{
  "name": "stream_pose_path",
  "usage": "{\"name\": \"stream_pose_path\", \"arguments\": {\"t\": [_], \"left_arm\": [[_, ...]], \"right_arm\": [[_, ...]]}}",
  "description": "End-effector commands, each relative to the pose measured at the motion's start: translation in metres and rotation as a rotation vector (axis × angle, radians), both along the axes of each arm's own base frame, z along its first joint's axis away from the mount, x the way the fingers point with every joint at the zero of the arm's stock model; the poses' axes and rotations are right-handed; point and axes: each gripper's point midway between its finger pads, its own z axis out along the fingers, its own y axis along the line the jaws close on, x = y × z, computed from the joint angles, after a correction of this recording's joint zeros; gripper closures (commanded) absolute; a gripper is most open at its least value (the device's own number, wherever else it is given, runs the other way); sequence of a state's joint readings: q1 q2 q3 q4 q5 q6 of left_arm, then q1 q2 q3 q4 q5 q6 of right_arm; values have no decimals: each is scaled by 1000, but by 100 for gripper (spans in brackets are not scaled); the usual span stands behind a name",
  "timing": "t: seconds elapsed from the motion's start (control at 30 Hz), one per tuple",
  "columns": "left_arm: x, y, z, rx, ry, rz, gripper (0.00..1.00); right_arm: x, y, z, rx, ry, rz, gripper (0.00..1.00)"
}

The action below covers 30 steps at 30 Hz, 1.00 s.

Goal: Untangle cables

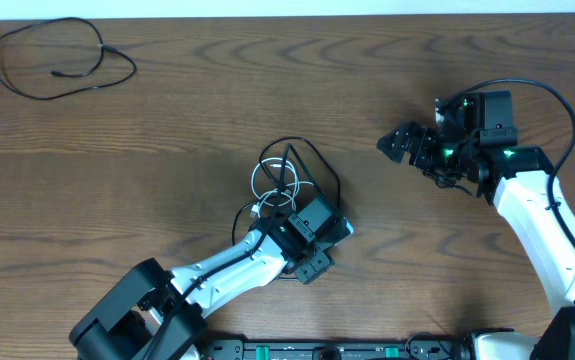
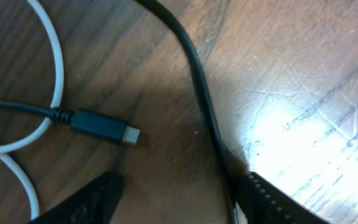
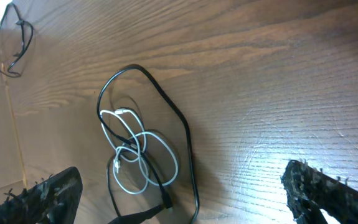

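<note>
Brown wood-grain surface (image 1: 167, 140). One small tangle sits at its centre: a thin black cord (image 2: 199, 84) thrown in a big open loop, and a thin white cord (image 2: 58, 62) coiled inside that loop and crossing it.

My left fingers (image 2: 278, 199) are down at the 6 o'clock edge of the tangle. They are spread and pinch nothing. In the left wrist view the black cord runs from 12 o'clock down into the gap and lies right against the finger on the 5 o'clock side. The 7 o'clock finger stands clear of it. A black plug with a metal tip (image 2: 104, 129) lies flat at about 10 o'clock from the gap, near the 7 o'clock finger but not touching it. The white cord curves round the plug's tail end. I cannot tell whether that plug belongs to the same black cord.

My right fingers (image 3: 328, 193) are spread wide and hold nothing. They sit at about 2 o'clock from the tangle, well apart from it and pointed towards it.

A second thin black cord (image 1: 104, 48) lies alone in a loose loop at the 10 o'clock corner of the surface, well apart from both pairs of fingers.
</note>
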<state>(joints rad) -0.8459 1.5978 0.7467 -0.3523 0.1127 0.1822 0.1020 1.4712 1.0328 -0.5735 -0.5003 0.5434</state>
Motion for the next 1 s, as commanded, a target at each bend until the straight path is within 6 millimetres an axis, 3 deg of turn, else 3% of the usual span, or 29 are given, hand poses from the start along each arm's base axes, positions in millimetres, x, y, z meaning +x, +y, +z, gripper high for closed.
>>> {"name": "stream_pose_path", "arguments": {"t": [0.0, 0.1, 0.17, 0.37, 0.43, 0.57, 0.67, 0.73, 0.97], "left_arm": [[-5, 11, -14, 59, 31, 21, 39], [-8, 15, -23, 80, 58, 49, 39], [-9, 15, -26, 86, 67, 60, 45], [-9, 16, -25, 85, 69, 71, 87], [-9, 16, -25, 85, 69, 71, 92], [-8, 14, -20, 76, 63, 73, 93], [1, 4, 1, 20, 38, 134, 93], [12, -8, 27, -57, -4, 174, 93], [37, -26, 143, -404, -180, 194, 93]], "right_arm": [[1, -1, 1, -6, -11, 7, 1], [1, -1, 0, -6, -10, 7, 1], [1, -1, 0, -6, -10, 7, 1], [1, -1, 0, -6, -8, 7, 1], [0, -1, 0, -6, -6, 7, 1], [0, -1, 0, -6, -6, 7, 1], [0, -1, 0, -6, -6, 7, 1], [0, -1, 0, -6, -7, 7, 1], [0, -1, 0, -6, -5, 7, 1]]}}
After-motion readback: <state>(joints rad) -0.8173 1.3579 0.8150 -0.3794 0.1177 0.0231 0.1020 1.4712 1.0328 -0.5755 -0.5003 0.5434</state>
